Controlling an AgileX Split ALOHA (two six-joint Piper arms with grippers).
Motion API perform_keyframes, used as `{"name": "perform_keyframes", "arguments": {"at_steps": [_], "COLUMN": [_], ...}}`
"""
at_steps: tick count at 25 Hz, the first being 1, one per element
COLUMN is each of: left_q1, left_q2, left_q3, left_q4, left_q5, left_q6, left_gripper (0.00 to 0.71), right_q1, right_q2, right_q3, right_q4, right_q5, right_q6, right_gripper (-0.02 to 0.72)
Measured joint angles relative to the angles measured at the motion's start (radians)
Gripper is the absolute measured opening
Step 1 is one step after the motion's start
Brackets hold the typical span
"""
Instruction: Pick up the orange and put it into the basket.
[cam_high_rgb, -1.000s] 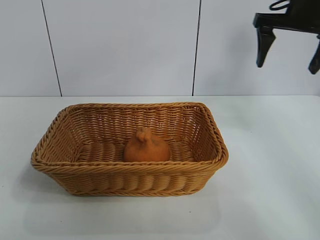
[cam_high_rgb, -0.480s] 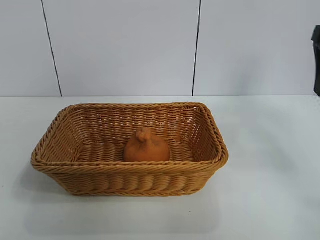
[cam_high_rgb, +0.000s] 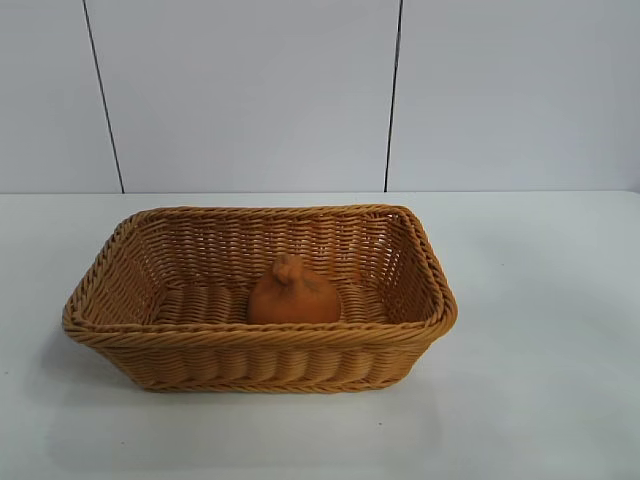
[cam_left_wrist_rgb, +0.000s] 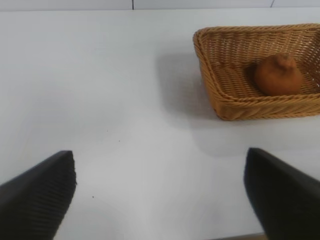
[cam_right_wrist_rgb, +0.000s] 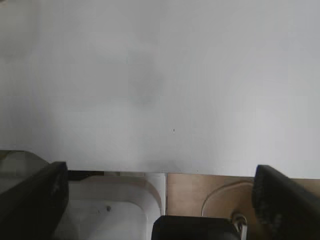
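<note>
Wicker basket on white bench — orange sits inside, right of centre. Left hand spread wide, empty, well apart from basket. Right hand spread wide, empty, over bench edge. Risk looks slight — stray sweep could nudge basket.

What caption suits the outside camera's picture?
Orange resting inside the basket on a white table.

Orange: matte dull orange, inside basket. Basket: golden-tan woven wicker, braided rim. Table under basket: plain white. Wall behind basket: white panels, thin dark seams. Left gripper fingers: black, ribbed.
</note>
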Motion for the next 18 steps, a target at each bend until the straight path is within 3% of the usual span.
{"name": "perform_keyframes", "arguments": {"at_steps": [10, 18], "left_q1": [0.0, 0.0], "left_q2": [0.0, 0.0], "left_q3": [0.0, 0.0], "left_q4": [0.0, 0.0], "left_q5": [0.001, 0.001], "left_q6": [0.0, 0.0], "left_gripper": [0.648, 0.648], "right_q1": [0.0, 0.0], "right_q2": [-0.633, -0.751], "right_q3": [0.117, 0.122], "right_q4": [-0.027, -0.027], "right_q5": [-0.051, -0.082], "right_q6": [0.0, 0.0], "right_gripper": [0.684, 0.684]}}
